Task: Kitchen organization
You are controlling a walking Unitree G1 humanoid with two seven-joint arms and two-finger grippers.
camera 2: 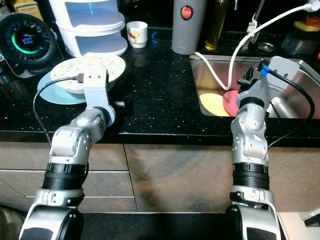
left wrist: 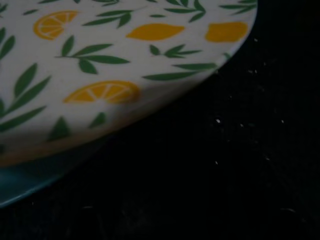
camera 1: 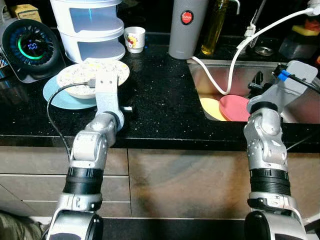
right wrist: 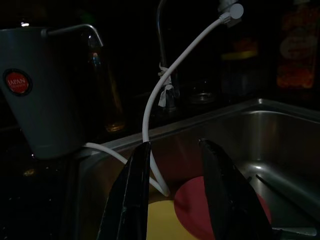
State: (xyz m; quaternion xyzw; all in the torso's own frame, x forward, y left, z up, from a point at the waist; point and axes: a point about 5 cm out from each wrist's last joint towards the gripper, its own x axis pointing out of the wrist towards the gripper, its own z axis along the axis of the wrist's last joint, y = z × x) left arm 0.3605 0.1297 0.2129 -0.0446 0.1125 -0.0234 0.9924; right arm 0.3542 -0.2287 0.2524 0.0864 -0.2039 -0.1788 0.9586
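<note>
A white plate [camera 1: 75, 75] printed with lemons and green leaves lies on a light blue plate [camera 1: 57, 97] on the black counter. My left arm reaches to its near rim, and the wrist [camera 1: 106, 90] hides the left gripper. The left wrist view looks closely at the lemon plate [left wrist: 100, 60] with the blue plate's edge [left wrist: 20, 182] under it. In the sink [camera 1: 235, 63] lie a pink plate [camera 1: 235, 107] and a yellow plate [camera 1: 210, 107]. My right gripper [right wrist: 175, 145] hangs open above them, holding nothing.
A white hose [camera 1: 232, 65] droops from the tap into the sink. At the back stand a grey jug [camera 1: 187, 27], an oil bottle [camera 1: 215, 25], a small cup [camera 1: 135, 39], a white stacked container [camera 1: 90, 27] and a round black device [camera 1: 31, 47].
</note>
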